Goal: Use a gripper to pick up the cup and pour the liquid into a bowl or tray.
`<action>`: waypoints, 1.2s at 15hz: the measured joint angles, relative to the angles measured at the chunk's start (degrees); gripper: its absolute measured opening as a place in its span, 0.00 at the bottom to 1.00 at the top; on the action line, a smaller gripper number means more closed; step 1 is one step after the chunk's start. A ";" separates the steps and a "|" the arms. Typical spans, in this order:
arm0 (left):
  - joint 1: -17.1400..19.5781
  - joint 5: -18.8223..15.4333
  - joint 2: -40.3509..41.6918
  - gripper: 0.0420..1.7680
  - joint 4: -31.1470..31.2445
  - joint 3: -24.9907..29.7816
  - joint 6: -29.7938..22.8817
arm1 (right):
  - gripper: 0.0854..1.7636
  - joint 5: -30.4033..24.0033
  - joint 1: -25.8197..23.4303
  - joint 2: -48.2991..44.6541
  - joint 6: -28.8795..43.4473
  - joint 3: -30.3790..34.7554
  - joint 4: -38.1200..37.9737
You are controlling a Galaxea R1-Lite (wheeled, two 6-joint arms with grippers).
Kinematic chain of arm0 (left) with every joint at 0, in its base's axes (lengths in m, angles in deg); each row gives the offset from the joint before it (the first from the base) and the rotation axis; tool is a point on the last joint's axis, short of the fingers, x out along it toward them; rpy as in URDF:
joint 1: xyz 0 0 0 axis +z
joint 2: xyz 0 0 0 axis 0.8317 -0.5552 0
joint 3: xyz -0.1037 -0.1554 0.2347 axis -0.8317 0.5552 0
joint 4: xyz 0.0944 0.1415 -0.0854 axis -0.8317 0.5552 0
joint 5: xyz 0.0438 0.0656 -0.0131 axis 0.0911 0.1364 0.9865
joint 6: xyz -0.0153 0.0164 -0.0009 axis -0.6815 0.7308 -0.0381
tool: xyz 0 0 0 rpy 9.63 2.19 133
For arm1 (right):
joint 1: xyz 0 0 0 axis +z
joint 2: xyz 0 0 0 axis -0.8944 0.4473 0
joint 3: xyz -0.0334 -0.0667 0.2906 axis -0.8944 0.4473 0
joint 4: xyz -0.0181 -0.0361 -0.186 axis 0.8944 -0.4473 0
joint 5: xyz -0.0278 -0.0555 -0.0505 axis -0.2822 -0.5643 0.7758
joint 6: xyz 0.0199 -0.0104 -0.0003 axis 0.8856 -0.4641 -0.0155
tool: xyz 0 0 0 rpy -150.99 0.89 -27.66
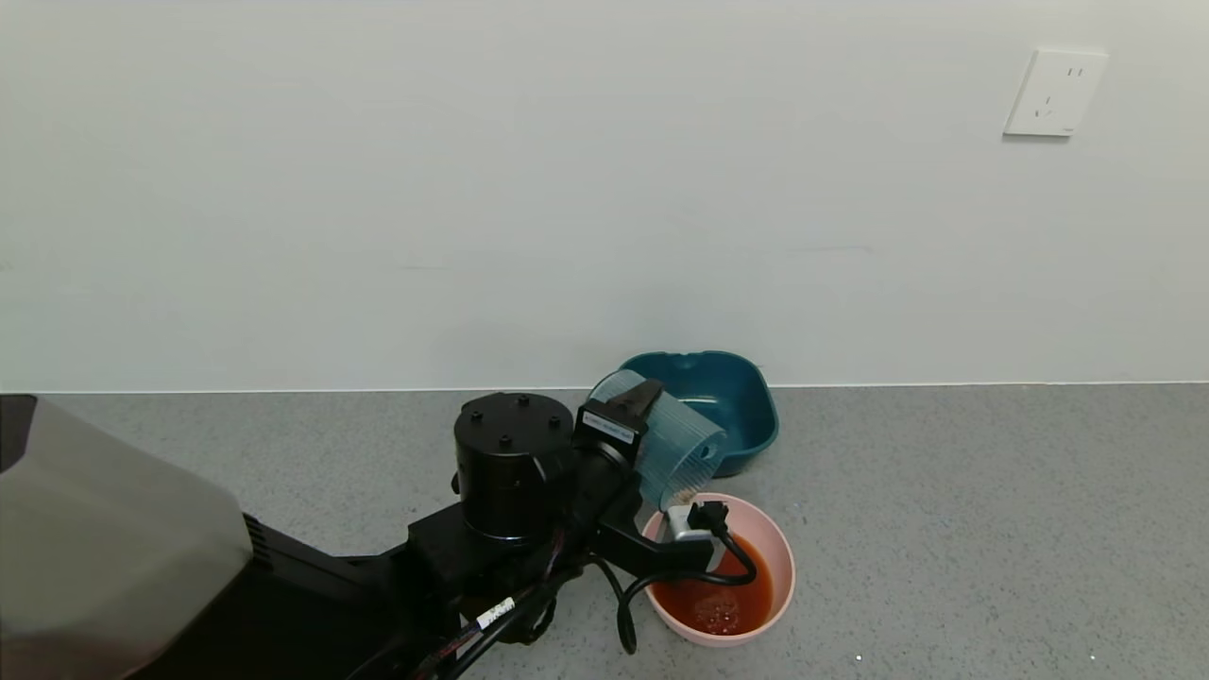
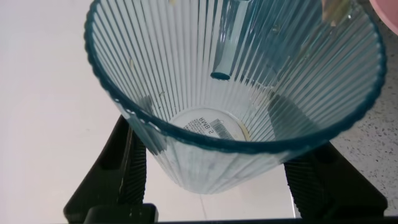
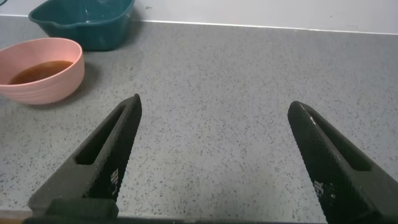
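My left gripper [image 1: 652, 430] is shut on the ribbed blue-grey cup [image 1: 682, 451], one black finger on each side of it [image 2: 132, 163]. The cup is tipped on its side, mouth low over the far rim of the pink bowl [image 1: 780, 559]. In the left wrist view the cup [image 2: 236, 81] looks empty inside, and a label shows through its base. Orange-red liquid [image 1: 720, 593] lies in the bowl. My right gripper [image 3: 214, 104] hangs open over bare counter, off to the side of the bowl [image 3: 59, 79] and its liquid [image 3: 38, 71]; it does not show in the head view.
A dark teal square basin [image 1: 729, 395] stands against the wall just behind the cup and bowl, seen too in the right wrist view as the basin [image 3: 87, 28]. Grey speckled counter runs out to the right. A wall socket [image 1: 1053, 93] is high at the right.
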 joint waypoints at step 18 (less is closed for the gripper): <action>1.32 1.00 7.55 0.71 21.21 2.23 -42.16 | 0.97 -0.02 0.00 0.00 -0.02 0.00 0.00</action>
